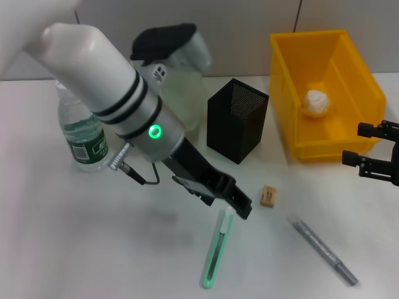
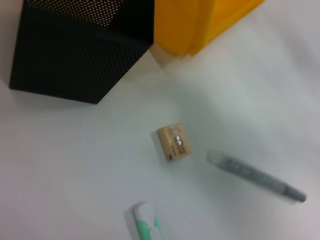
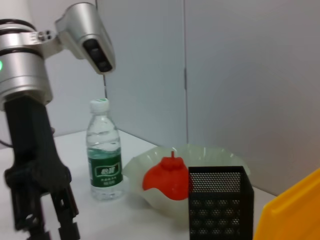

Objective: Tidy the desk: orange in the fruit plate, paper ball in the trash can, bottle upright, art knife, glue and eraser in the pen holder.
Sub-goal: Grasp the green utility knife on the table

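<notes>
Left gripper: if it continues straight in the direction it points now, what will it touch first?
Most likely the green art knife. The left gripper points down at the desk, its tips just above the knife's upper end. The eraser lies off to the side. Exact height is unclear.

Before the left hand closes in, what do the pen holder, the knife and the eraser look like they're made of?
Pen holder: likely black metal mesh, matte; fine perforations show on its walls. Knife: seemingly smooth plastic, a green and white casing with a darker strip along it. Eraser: a tan block, possibly rubber in a printed sleeve; hard to tell. The left hand hangs just above the knife's upper end.
</notes>
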Controlling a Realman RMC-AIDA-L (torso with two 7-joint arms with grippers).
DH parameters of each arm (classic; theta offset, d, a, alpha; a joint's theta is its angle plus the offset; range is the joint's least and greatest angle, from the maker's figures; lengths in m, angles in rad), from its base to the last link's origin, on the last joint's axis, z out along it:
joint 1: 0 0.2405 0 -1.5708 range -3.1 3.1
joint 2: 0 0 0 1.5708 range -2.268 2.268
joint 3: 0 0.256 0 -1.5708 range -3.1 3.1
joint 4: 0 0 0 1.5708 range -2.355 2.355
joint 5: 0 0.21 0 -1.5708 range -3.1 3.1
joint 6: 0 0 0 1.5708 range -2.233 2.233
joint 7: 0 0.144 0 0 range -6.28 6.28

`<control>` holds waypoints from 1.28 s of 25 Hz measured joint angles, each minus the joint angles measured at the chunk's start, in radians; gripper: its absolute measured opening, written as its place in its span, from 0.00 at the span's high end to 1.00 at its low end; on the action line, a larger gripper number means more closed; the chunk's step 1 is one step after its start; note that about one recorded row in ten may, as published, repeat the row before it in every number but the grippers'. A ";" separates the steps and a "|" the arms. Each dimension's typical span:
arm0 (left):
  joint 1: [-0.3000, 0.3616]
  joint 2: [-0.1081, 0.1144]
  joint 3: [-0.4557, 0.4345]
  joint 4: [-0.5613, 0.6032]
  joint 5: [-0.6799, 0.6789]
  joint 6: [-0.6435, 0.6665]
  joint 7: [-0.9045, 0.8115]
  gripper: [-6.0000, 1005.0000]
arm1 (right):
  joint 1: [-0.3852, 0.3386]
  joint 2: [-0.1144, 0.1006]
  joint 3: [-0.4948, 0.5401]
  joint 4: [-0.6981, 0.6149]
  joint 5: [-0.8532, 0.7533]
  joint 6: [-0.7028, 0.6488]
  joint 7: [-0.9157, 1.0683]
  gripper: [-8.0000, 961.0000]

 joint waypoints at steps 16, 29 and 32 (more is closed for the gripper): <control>-0.045 0.000 0.222 0.008 0.031 -0.070 0.176 0.20 | 0.009 0.010 -0.002 0.002 0.001 0.092 0.054 0.23; -0.055 0.000 0.284 -0.077 -0.015 -0.145 0.309 0.20 | 0.024 0.030 -0.001 0.005 0.009 0.150 0.062 0.23; -0.053 0.000 0.284 -0.082 -0.015 -0.152 0.317 0.20 | 0.026 0.031 0.000 0.005 0.010 0.154 0.062 0.23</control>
